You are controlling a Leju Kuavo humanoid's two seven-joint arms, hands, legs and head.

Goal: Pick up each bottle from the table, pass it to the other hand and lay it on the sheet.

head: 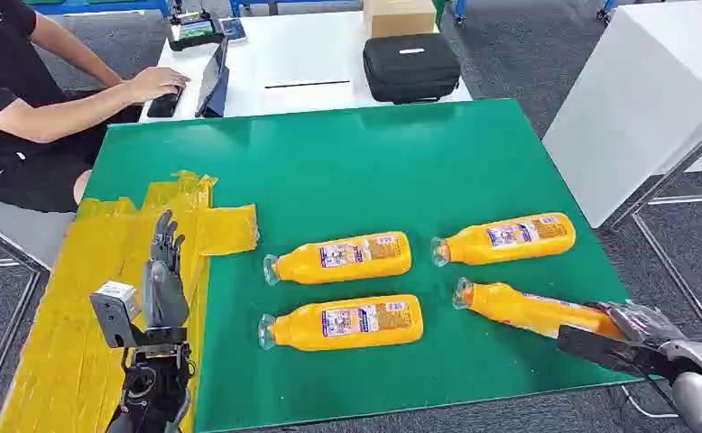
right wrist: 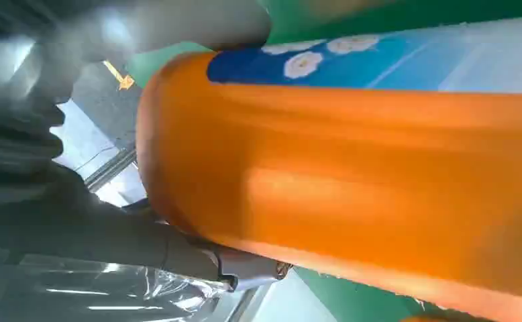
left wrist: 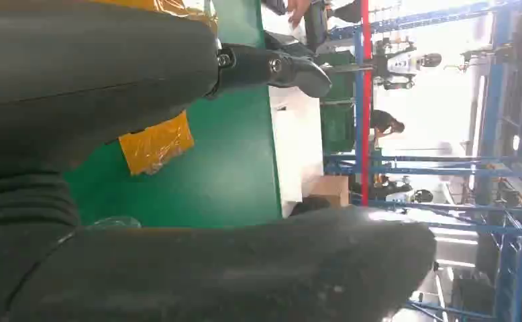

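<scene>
Several orange bottles with clear caps lie on the green table (head: 374,162). Two lie one behind the other near the middle (head: 343,257) (head: 346,324), and another lies farther right (head: 508,237). At the near right my right hand (head: 641,336) grips the base end of a bottle (head: 523,309) that lies slanted on the table; the same bottle's orange body (right wrist: 352,181) sits between my fingers (right wrist: 198,258) in the right wrist view. My left hand (head: 162,271) stands upright and empty over the yellow sheet (head: 77,307), fingers (left wrist: 278,67) straight and apart.
A person (head: 23,99) sits at the back left, with a hand beside a tablet (head: 214,81) on a white table (head: 302,54). A black case (head: 411,66) and a cardboard box (head: 399,15) stand there too. A white panel (head: 645,99) rises at the right.
</scene>
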